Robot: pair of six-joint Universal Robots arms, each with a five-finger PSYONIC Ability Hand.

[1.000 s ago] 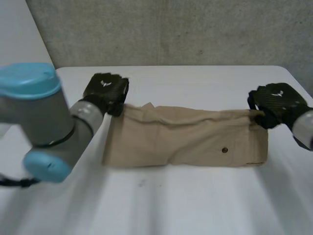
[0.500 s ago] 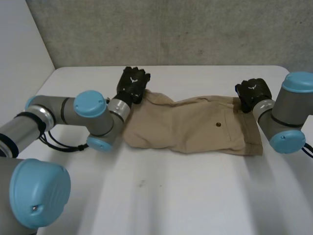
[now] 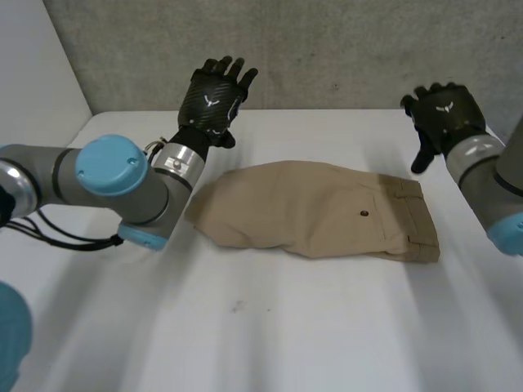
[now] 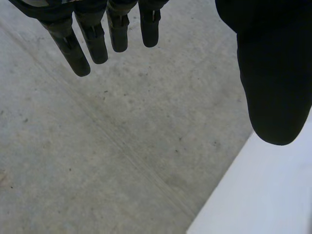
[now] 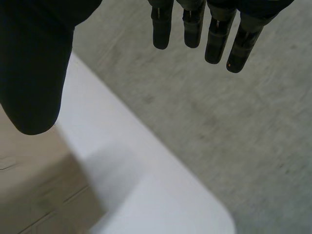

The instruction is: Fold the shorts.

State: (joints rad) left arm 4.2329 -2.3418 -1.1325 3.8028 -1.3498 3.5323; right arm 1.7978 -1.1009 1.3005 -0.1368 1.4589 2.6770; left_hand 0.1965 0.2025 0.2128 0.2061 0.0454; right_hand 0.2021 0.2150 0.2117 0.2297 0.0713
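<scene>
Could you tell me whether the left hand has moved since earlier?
Yes. The left hand has left the shorts, rising past the far edge of the table.

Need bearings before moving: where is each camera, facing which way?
Head view: behind both arms, looking down at table, shorts; shows arms, left hand, right hand.
Left wrist view: along the left palm, past the table edge; own fingers, thumb.
Right wrist view: along the right palm, over the table corner; fingers, thumb.
Shared by head and right wrist: the shorts.

White table (image 3: pixel 270 327); grey concrete wall (image 3: pixel 327 49) behind, even light.
</scene>
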